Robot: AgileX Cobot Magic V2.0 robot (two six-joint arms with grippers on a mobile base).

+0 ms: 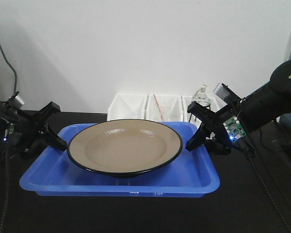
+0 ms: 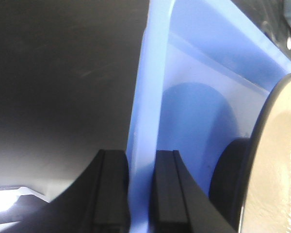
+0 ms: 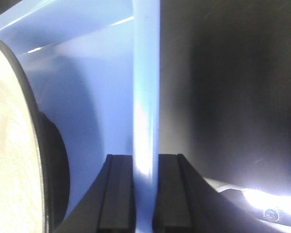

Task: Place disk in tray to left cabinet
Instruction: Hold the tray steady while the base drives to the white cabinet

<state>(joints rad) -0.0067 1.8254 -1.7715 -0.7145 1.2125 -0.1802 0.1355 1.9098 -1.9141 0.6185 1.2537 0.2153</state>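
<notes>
Sitting upright in the middle of the tray (image 1: 196, 171), the disk (image 1: 125, 145) shows its tan inside and thin black rim. Its dark underside rests on the blue floor of the tray, and its edge reaches close to both short walls.

The left gripper (image 1: 52, 139) has its two black fingers closed down on the tray's left short rim, one finger inside the wall and one outside. The left wrist view shows the blue rim pinched between them with no gap. The right gripper (image 1: 200, 139) grips the right short rim in the same way, and the right wrist view shows it clamped tight on the blue edge.

The tray sits over the middle of the black surface (image 1: 111, 216), its long side parallel to the near edge. Whether it rests on the surface or is raised off it cannot be told. Along the far edge, against the plain white wall (image 1: 145, 43), stands a row of white bins (image 1: 129, 108). A dark cable (image 1: 6, 60) hangs down the wall at the far left corner.

Behind the right gripper, a small glassy item (image 1: 202, 92) in the bins is too blurred to identify. Both wrist views cut the disk off at their frame edges, and most of each arm lies outside the front view.
</notes>
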